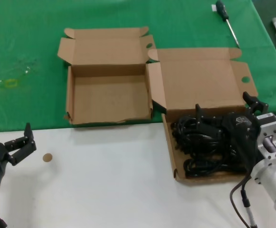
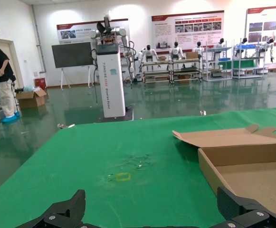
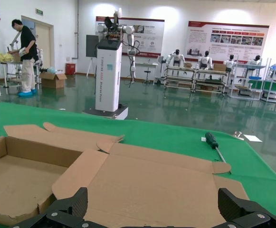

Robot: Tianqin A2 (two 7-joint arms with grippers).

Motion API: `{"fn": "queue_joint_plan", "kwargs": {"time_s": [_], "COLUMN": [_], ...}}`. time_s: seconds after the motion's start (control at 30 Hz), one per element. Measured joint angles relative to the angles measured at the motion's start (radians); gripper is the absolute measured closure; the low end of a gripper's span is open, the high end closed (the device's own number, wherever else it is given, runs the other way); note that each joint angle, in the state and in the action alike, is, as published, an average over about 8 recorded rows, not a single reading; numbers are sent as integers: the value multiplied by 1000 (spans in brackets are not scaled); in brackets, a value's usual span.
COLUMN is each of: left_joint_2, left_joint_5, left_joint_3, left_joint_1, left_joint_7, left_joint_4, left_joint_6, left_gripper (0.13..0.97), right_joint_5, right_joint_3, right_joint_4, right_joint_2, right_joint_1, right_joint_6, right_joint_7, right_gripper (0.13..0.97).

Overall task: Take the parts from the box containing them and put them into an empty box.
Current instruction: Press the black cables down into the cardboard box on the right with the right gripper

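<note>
My left gripper (image 1: 27, 138) waits spread at the near left over the white table (image 1: 104, 180), close to a small brown disc (image 1: 47, 157). Farther in, the empty box (image 1: 110, 102) lies open on the green cloth (image 1: 23, 57). To its right, my right gripper (image 1: 202, 124), fingers spread, hangs just over the cables (image 1: 195, 164) in the full box (image 1: 199, 88). A screwdriver (image 1: 227, 21) lies far right.

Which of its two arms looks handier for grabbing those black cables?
Probably the right: the right gripper hangs open directly over the cables in their box. The left gripper waits far off.
</note>
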Motion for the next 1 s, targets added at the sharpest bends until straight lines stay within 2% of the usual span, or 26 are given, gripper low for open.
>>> {"fn": "queue_joint_plan", "kwargs": {"time_s": [0.87, 1.0], "left_joint_2": [0, 0], "left_joint_5": [0, 0], "left_joint_3": [0, 0], "left_joint_1": [0, 0], "left_joint_7": [0, 0], "left_joint_4": [0, 0], "left_joint_6": [0, 0], "left_gripper": [132, 158], "right_joint_5": [0, 0], "right_joint_3": [0, -2], "right_joint_4": [0, 2], "right_joint_2": [0, 2], "right_joint_1": [0, -1], "right_joint_6": [0, 1], "right_joint_7": [0, 0], "right_gripper": [129, 129]}}
